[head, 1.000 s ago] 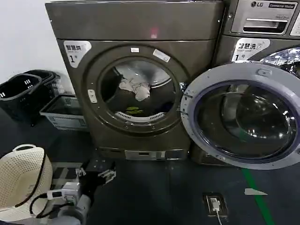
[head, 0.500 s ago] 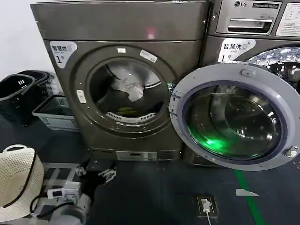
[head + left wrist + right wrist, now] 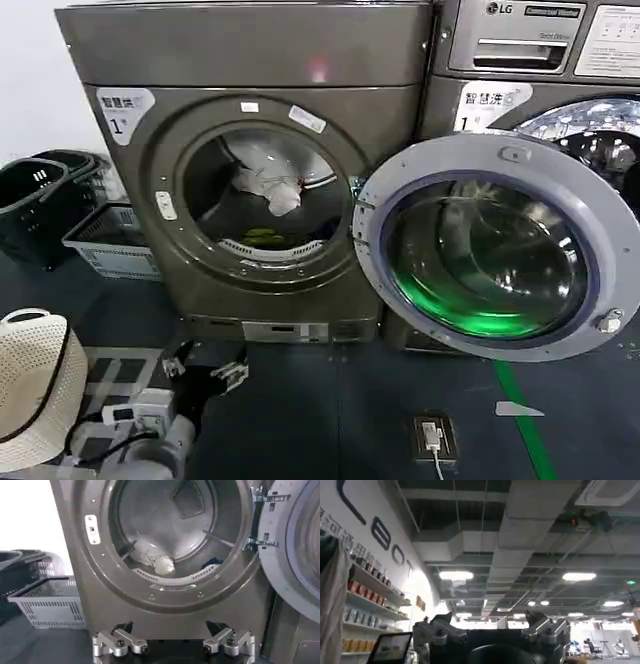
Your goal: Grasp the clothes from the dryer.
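Observation:
The dryer (image 3: 250,50) stands ahead with its grey-rimmed glass door (image 3: 440,158) swung open to the right. A white piece of the clothes (image 3: 268,186) lies inside the drum, and a yellow-green piece (image 3: 262,238) sits at the drum's front lip. My left gripper (image 3: 203,370) hovers low above the floor in front of the dryer, open and holding nothing. In the left wrist view the white piece (image 3: 152,561) lies far beyond the left gripper (image 3: 170,629). My right gripper (image 3: 490,620) points up at the ceiling, open and holding nothing.
Black baskets (image 3: 40,205) and a grey crate (image 3: 105,240) stand left of the dryer. A white perforated hamper (image 3: 30,385) sits by my left arm. An LG machine (image 3: 540,60) stands behind the open door. A floor socket (image 3: 432,437) and green line (image 3: 520,410) mark the floor.
The dryer and its door have slid left in the head view and look about the same size. A green glow has appeared in the door glass. The left gripper keeps its place.

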